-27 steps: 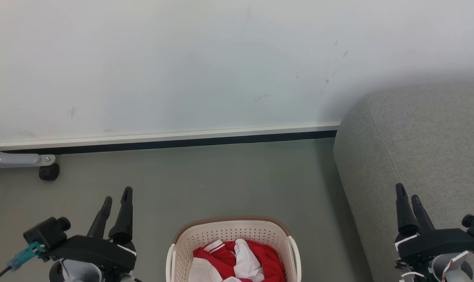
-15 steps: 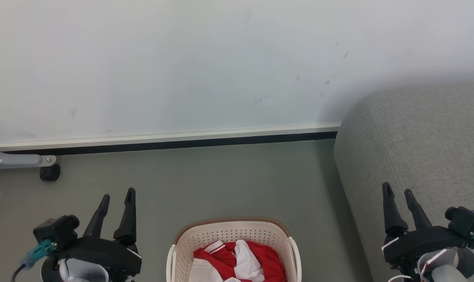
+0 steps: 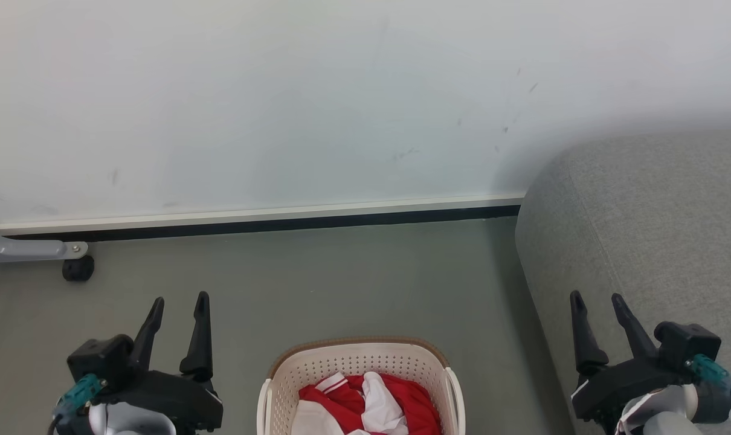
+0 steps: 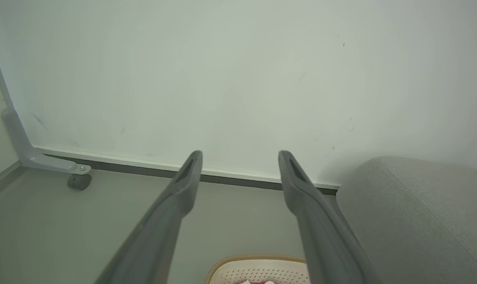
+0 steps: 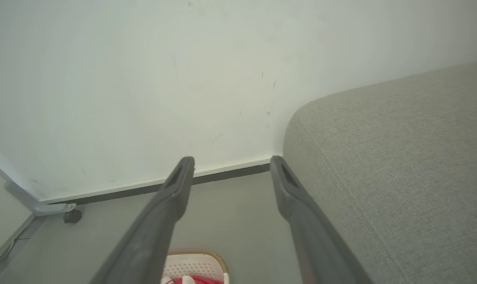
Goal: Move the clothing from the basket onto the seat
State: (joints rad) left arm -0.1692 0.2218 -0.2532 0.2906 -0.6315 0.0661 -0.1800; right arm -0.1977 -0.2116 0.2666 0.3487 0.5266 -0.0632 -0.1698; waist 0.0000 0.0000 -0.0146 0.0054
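At the lower left of the head view, the left gripper (image 3: 179,299) has its two dark fingers spread, with nothing between them and the tips pointing up toward the wall (image 3: 281,90). It hangs over the floor (image 3: 341,278), left of the basket (image 3: 353,364) and apart from it. The left wrist view agrees: there is an open gap between the fingers, and the basket's far rim shows low between them.

At the lower right, the right gripper (image 3: 596,296) is likewise spread and empty. Its tips show against the front corner of the seat (image 3: 655,211); whether they touch the fabric cannot be told. In the right wrist view the gap between the fingers is open, with floor and skirting (image 3: 251,214) behind.

The basket is cream with perforated walls and a brown rim. It stands on the floor at bottom centre between the two grippers and is cut off by the bottom edge of the view. The clothing (image 3: 411,399), red with white panels and a striped collar, lies bunched inside the basket below the rim. Neither gripper touches it.

The seat is grey and upholstered, with a rounded corner and a faint seam. It stands right of the basket with a strip of floor between them.

The wall is pale with small scuffs, and the skirting is white over a dark strip. A grey metal leg with a black caster (image 3: 77,267) sits at the far left, near the wall.
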